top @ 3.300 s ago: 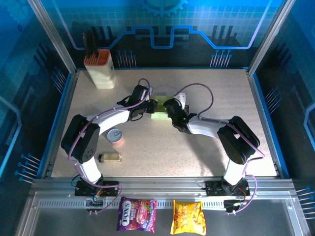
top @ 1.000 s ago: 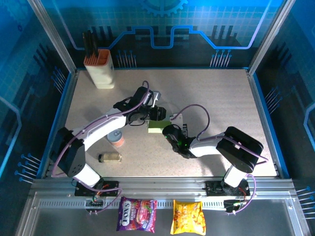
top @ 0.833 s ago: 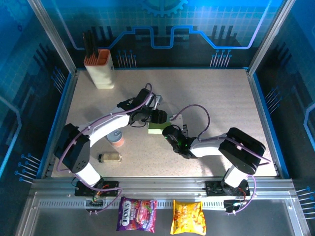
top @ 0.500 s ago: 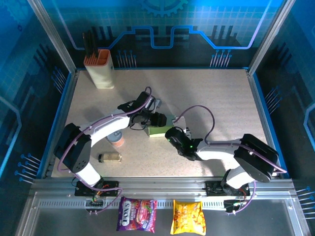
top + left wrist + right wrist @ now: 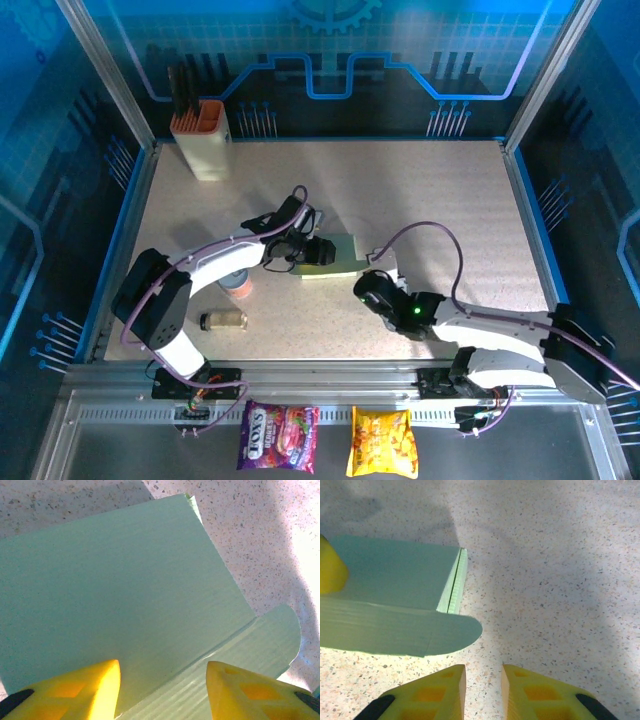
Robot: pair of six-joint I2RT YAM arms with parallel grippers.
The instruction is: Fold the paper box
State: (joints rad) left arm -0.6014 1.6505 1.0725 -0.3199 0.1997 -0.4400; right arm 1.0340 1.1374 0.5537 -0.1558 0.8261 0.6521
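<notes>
Left gripper (image 5: 318, 252) on paper box (image 5: 338, 256); right gripper (image 5: 378, 277) just beside, apart.

Box (image 5: 335, 258) mid-table, left gripper (image 5: 318, 251) at its left end, right gripper (image 5: 380, 272) just right, holder (image 5: 203, 140) far-left corner, can (image 5: 237, 281) and jar (image 5: 223, 320) near-left.

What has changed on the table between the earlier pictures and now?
The right gripper has drawn back from the paper box toward the near right, its arm stretched low along the front edge; its jaws stand slightly apart over bare table, holding nothing. The box has slid a little nearer and lies flatter, one rounded flap out. The left gripper stays on the box, jaws part open over its top. The cream holder, the can and the jar have not moved.
</notes>
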